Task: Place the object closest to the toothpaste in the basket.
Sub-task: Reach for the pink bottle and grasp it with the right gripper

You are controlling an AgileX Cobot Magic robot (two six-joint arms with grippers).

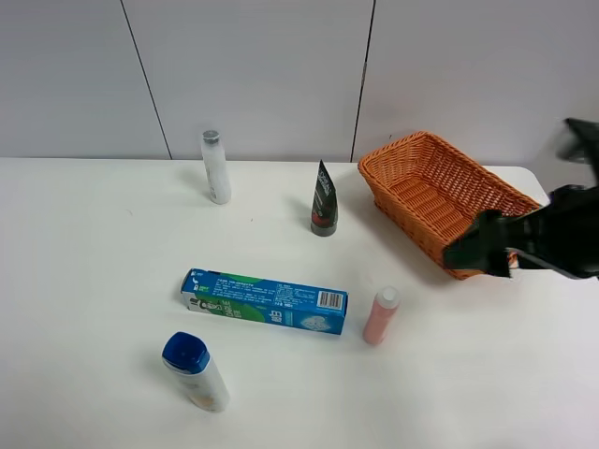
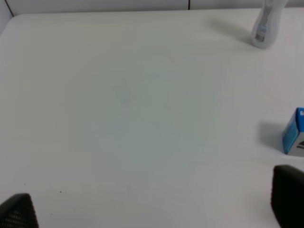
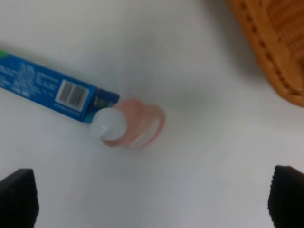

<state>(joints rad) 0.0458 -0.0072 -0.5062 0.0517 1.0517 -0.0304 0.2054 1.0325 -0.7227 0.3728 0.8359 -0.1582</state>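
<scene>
The blue toothpaste box lies flat in the middle of the white table. A small pink bottle with a white cap stands right next to its right end; the right wrist view shows both, the bottle and the box. The orange wicker basket stands at the back right. My right gripper hovers in front of the basket, to the right of and above the pink bottle, open and empty, its fingertips wide apart. My left gripper is out of the exterior high view; its fingertips are apart and empty.
A white bottle with a grey cap stands at the back left. A black tube stands upright behind the toothpaste box. A blue-capped white bottle stands at the front left. The left wrist view shows the white bottle and the box end.
</scene>
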